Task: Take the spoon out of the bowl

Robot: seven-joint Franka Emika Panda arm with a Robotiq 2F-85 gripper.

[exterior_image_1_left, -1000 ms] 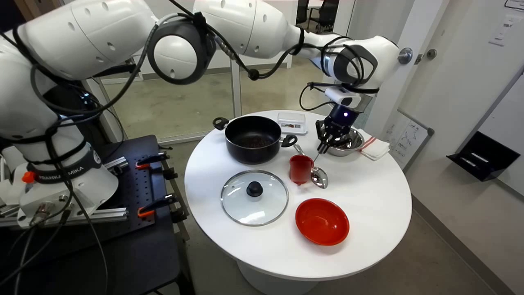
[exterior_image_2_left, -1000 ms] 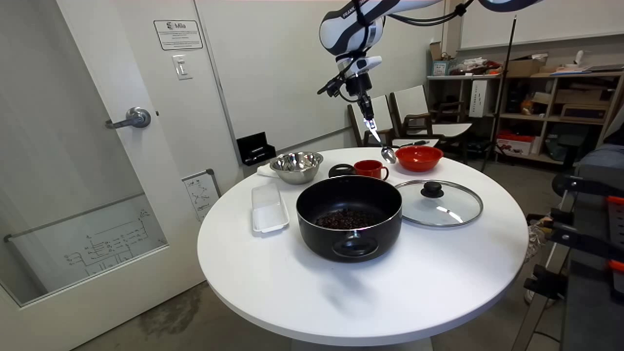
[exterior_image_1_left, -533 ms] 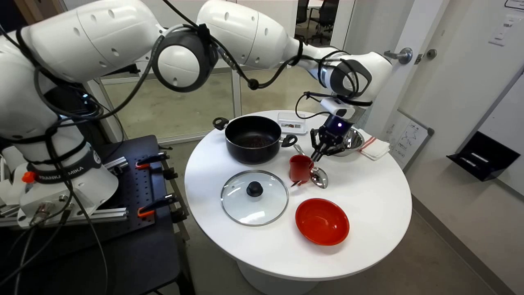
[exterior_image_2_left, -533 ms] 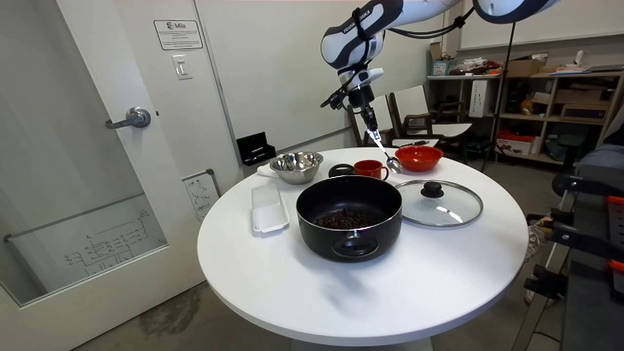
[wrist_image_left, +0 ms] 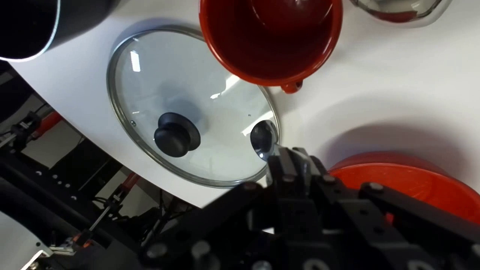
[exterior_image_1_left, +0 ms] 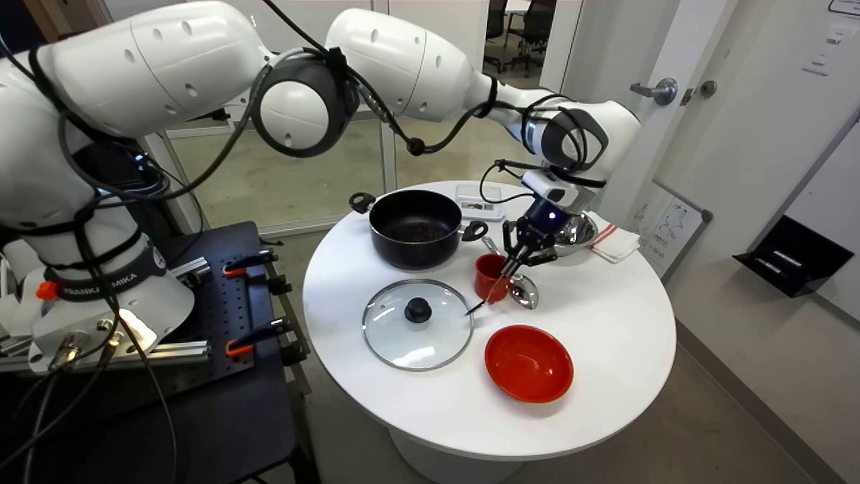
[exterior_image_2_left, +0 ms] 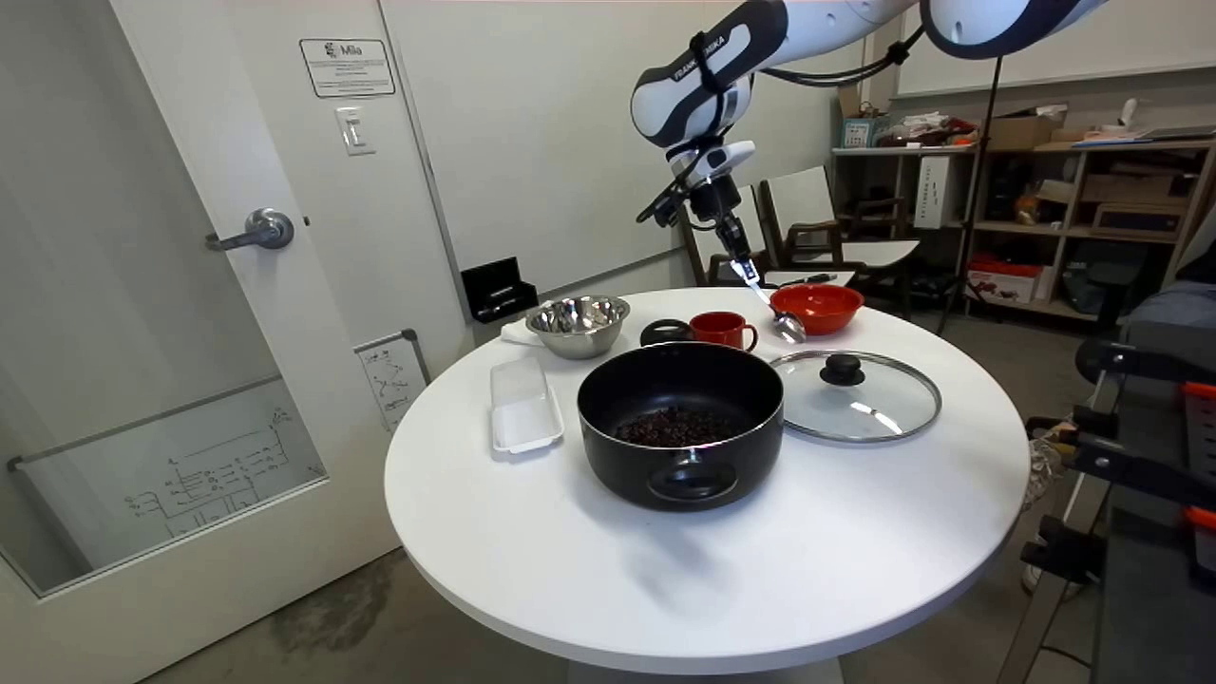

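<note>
My gripper is shut on a silver spoon and also shows in the wrist view. The spoon slants down from the fingertips, head lowest; its head also shows in the wrist view. There it overlaps the lid's edge; its height above the table cannot be told. In an exterior view the spoon looks thin, edge-on. The shiny steel bowl stands apart from the spoon, partly hidden behind the gripper in an exterior view. It is out of the wrist view.
A red mug stands close to the gripper, with a large metal spoon beside it. A glass lid, a red bowl and a black pot surround it. A white container and a towel lie farther off.
My gripper has moved down with the spoon still held. In the exterior views the spoon head has shifted toward the lid and the red bowl.
</note>
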